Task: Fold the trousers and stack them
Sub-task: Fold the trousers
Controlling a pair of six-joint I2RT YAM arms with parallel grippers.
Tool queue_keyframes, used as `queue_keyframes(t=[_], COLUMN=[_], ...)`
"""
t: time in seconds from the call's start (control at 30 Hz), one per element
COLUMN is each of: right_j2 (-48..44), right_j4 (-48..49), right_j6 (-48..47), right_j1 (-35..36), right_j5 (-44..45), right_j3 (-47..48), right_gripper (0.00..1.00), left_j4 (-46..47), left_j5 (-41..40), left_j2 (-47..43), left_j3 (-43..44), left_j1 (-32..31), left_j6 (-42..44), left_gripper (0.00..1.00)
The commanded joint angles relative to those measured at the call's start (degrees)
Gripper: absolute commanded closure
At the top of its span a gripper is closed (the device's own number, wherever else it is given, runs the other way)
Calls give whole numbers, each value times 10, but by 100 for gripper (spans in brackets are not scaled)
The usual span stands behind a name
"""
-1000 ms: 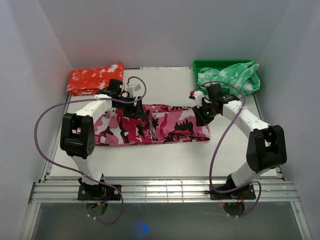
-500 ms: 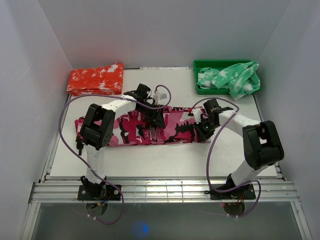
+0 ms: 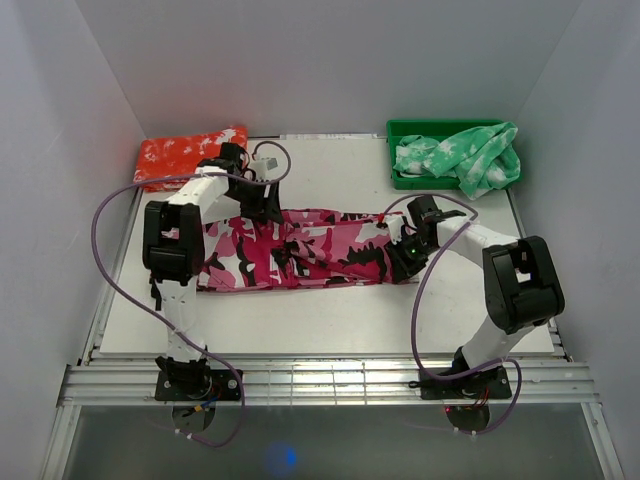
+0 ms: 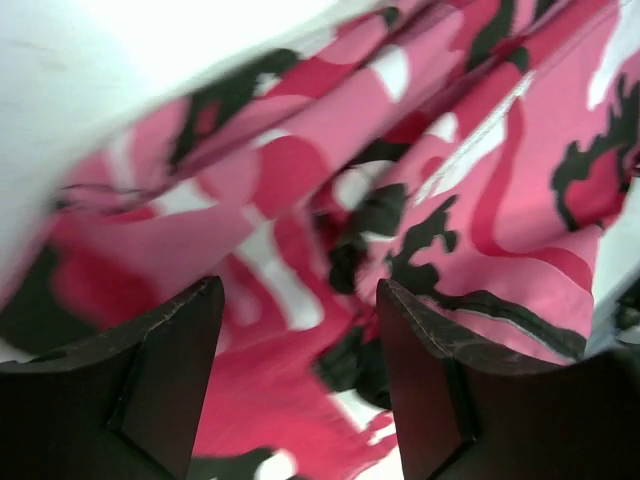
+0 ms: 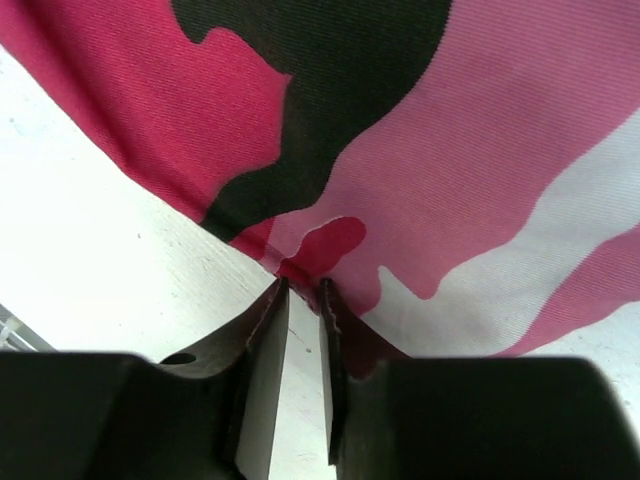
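Note:
The pink camouflage trousers lie flat in a long band across the middle of the table. My left gripper hovers over their far edge, left of centre. In the left wrist view its jaws stand wide apart above rumpled cloth, with nothing between them. My right gripper is low at the trousers' right end. In the right wrist view its jaws are nearly together, the tips slightly apart at the hem of the cloth, with white table showing below.
An orange-red garment lies folded at the back left. A green bin at the back right holds a crumpled green and white garment. White walls close in on three sides.
My left gripper swung right over the trousers, then back to their far left edge, narrowing and widening again. The right gripper dropped to the right hem and narrowed slightly. The cloth's left end stayed in place.

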Motion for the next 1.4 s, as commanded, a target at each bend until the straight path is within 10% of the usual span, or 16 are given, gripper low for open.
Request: queue_keyframes(t=[0.0, 0.47, 0.87, 1.07, 1.37], right_j2=[25, -1, 80, 136, 176], right_j4=[-19, -26, 32, 37, 28], right_j6=[-3, 145, 163, 142, 131], right_j1=[-6, -149, -194, -193, -186], right_j5=[20, -70, -115, -154, -209], right_j3=[8, 142, 95, 95, 73], right_gripper=[73, 48, 38, 45, 45], left_j4=[-44, -53, -63, -53, -44], left_j5=[-11, 127, 8, 6, 26], left_j2=[-62, -159, -46, -36, -70], left_j3=[15, -89, -155, -147, -111], left_j1=[-5, -97, -106, -96, -86], left_j6=[93, 179, 168, 150, 125], left_gripper=[25, 36, 55, 55, 29])
